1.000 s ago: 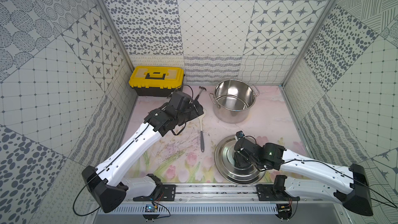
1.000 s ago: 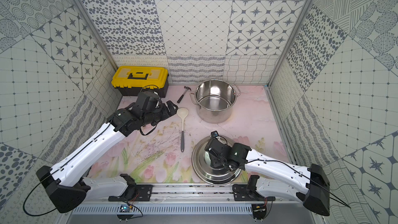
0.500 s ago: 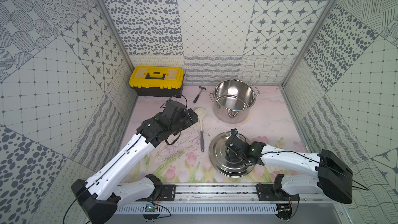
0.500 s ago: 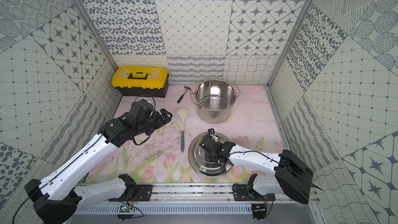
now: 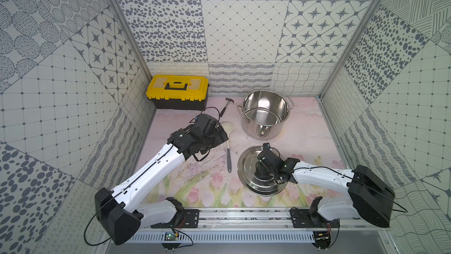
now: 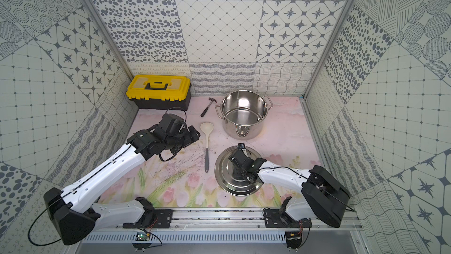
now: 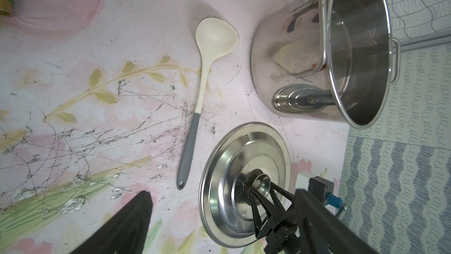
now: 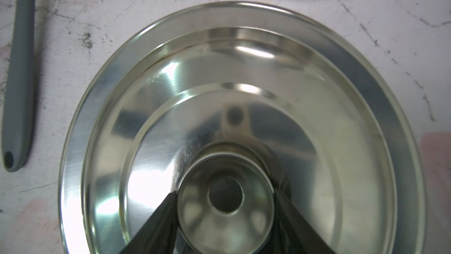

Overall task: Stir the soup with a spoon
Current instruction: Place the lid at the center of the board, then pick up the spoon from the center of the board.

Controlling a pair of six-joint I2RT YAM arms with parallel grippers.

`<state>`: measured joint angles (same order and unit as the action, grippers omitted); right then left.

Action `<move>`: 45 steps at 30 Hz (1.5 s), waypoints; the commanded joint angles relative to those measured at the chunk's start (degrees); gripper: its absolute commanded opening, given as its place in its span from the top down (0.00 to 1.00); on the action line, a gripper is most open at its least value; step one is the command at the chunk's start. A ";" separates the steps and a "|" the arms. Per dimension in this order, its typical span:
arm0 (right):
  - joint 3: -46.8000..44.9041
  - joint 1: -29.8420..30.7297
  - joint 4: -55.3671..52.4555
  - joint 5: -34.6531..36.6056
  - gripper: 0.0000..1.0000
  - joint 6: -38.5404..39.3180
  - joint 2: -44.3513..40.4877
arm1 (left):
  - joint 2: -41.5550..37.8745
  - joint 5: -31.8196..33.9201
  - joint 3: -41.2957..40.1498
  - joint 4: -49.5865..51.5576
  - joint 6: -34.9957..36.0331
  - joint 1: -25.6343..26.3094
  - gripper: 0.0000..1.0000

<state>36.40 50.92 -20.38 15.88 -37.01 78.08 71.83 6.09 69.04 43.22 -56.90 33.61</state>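
Nearest the front rail: round shiny stainless-steel lid (image 5: 246, 167) (image 6: 223, 169), knob side up, low on the pink floral-print worktop (image 5: 195, 182). R end effector (image 5: 260, 171) (image 7: 261, 186) reaches onto it from the R side. Wrist view shows its black fingers (image 8: 156, 221) pressed vs both sides of the lid's centre knob (image 8: 225, 196), i.e. clamped on it. Can't tell if the rim rests fully on the worktop.

Just L of the lid, clear of its rim: long cooking spoon (image 6: 207, 146) (image 7: 199, 94) w/ cream-white oval bowl & neck, slim dark grey handle. It lies flat on the worktop, unheld, hollow side up, handle end toward the front, bowl toward the back.

L end effector (image 6: 192, 135) hovers just L of the spoon's bowl & neck. Its fingers (image 7: 127, 223) stand wide apart, gripping nothing.

Farther back, R of the spoon bowl: large shiny stainless-steel stockpot (image 5: 250, 128) (image 6: 229, 128) w/ two loop side handles. It's upright, uncovered, bare steel bottom showing, lid mirrored in its near wall.

Just L of the stockpot: small black-handled claw hammer (image 5: 225, 109), flat on the worktop.

Back L corner: black plastic toolbox (image 5: 178, 91) w/ yellow top, closed, vs the back wall.
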 commanded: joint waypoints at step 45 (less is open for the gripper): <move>9.36 -0.45 -16.30 0.56 0.04 0.72 -15.12 | 47.41 -2.99 13.31 -0.53 19.78 -2.12 0.75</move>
<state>43.77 50.70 -36.42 15.64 -36.05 64.03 117.95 4.91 84.49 42.85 -37.47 32.40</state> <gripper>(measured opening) 0.959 0.260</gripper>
